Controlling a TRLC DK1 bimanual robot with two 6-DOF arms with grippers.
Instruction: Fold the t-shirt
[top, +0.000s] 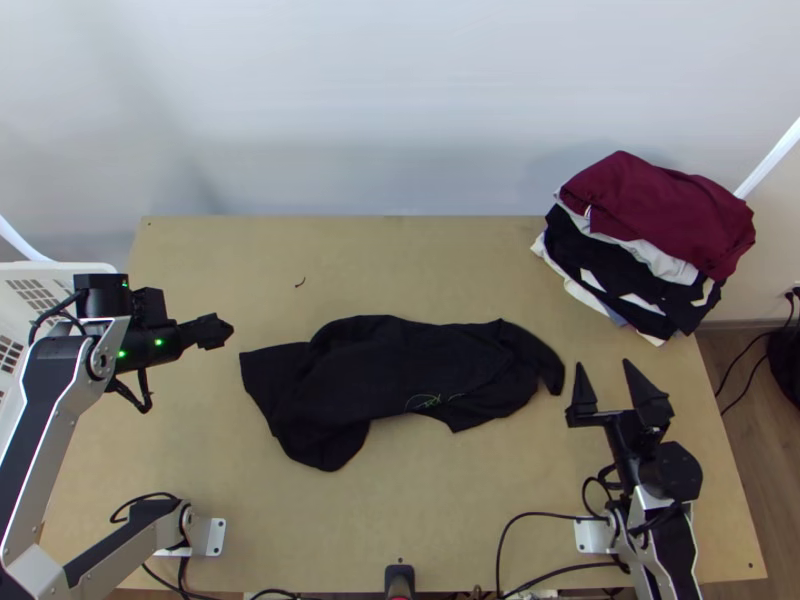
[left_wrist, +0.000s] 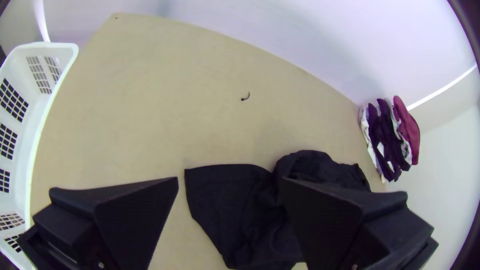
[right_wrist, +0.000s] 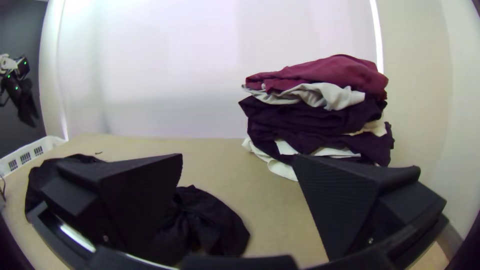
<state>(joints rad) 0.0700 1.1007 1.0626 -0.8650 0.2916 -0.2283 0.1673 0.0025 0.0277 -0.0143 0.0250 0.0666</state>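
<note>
Clearly the black t-shirt (top: 400, 370) is far from folded: it lies rumpled in a long heap across the middle of the desk (top: 400, 520), a squared-off end to the left, a rounded flap spilling toward the near side, a narrow bit trailing right, and a green marking (top: 425, 402) partly caught in the creases. No tidy fold can be made out, so I'd judge the job barely begun; spreading and squaring the cloth would come first, then the folds themselves.

Just off its left end, the left claw (left_wrist: 230, 179) has its fingers parted and holds nothing. Near the right end, the right claw (top: 604, 364) is likewise spread wide, gripping no cloth.

Between shirt and far edge there's a broad strip of desk for spreading, with one small dark scrap (top: 300, 283) on it; the near side has decent room too, though cables (top: 530, 518) run along that edge. Tighter are the corners: a stack of clothes (top: 650, 230) sits at the far right, and a white basket (left_wrist: 50, 47) stands by the left edge. A wide sideways pull could knock either, I'd think.
</note>
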